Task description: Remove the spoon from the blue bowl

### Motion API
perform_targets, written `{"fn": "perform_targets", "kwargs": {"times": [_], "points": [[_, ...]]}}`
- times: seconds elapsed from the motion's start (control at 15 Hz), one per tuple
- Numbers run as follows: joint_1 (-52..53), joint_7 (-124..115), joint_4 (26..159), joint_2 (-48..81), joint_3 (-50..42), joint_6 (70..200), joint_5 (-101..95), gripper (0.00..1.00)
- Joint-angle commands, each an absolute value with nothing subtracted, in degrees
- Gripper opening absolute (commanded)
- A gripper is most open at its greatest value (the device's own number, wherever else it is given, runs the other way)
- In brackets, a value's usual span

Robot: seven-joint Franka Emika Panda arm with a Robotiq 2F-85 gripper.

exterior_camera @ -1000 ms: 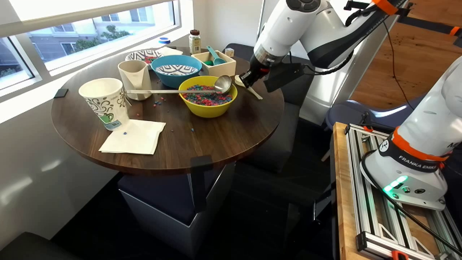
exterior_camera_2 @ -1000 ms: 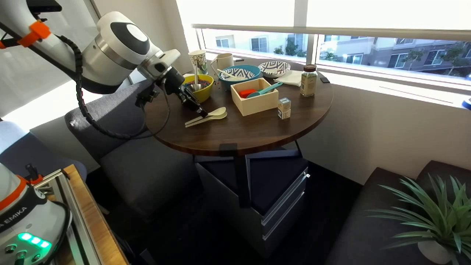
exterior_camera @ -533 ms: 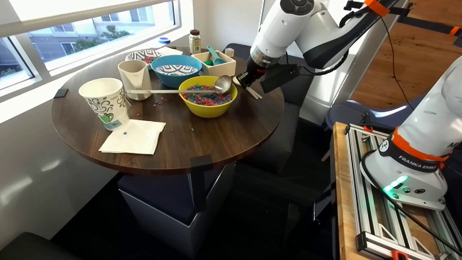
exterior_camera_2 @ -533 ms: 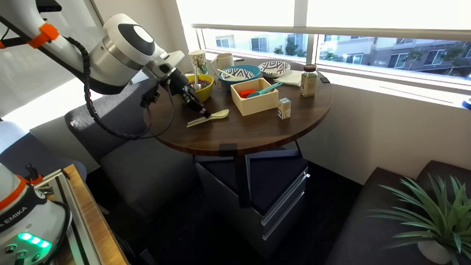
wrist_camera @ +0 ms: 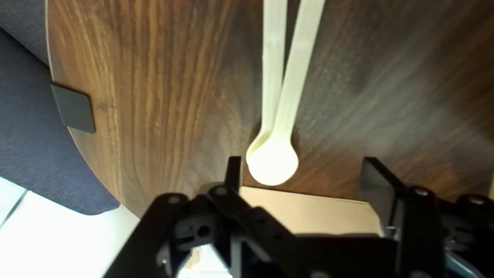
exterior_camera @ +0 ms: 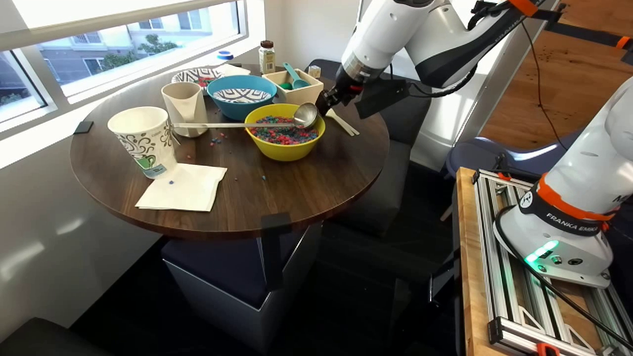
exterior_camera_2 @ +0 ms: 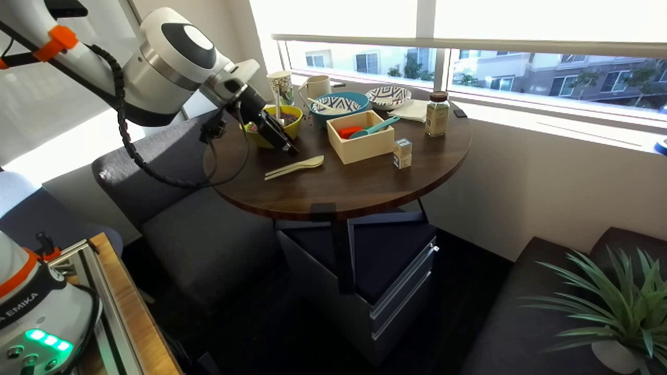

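Two pale spoons lie overlapping on the table; in the wrist view the upper spoon (wrist_camera: 273, 164) covers much of the lower spoon (wrist_camera: 273, 50). An exterior view shows the spoons (exterior_camera_2: 299, 167) beside the wooden box. My gripper (wrist_camera: 301, 165) is open, its fingers wide apart, holding nothing. The spoon heads appear between the fingertips, closer to the left one. In an exterior view the gripper (exterior_camera_2: 292, 149) hovers just above and beside them. The blue bowl (exterior_camera: 240, 107), with a patterned inside, stands apart farther back. A pale strip (exterior_camera_2: 324, 105) shows inside it, too small to identify.
A yellow bowl (exterior_camera: 282, 152) of coloured bits, with a metal ladle (exterior_camera: 305, 114), stands close to the gripper. The wooden box (exterior_camera_2: 363, 148) holds a teal scoop (exterior_camera_2: 375, 128). A mug (exterior_camera: 185, 106), a paper cup (exterior_camera: 143, 133) and a jar (exterior_camera_2: 436, 114) also stand around.
One spoon has shifted on top of the other and now rests there. The gripper's jaws have parted, and the gripper has risen slightly and drawn back from the spoons.
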State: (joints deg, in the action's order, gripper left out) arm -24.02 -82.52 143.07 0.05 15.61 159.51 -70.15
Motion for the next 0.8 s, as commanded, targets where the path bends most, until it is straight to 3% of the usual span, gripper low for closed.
{"fn": "perform_targets", "kwargs": {"times": [0.0, 0.07, 0.27, 0.73], "points": [[-24.4, -73.4, 145.2, -3.6, 15.0, 165.3, -61.8, 1.00], [-17.0, -67.9, 145.2, -3.7, 7.4, 166.5, -56.9, 1.00], [-12.5, -53.6, 144.9, -3.2, 3.3, 168.6, -44.3, 1.00], [-4.0, -21.4, 143.4, -9.8, 1.5, 161.7, -12.4, 1.00]]}}
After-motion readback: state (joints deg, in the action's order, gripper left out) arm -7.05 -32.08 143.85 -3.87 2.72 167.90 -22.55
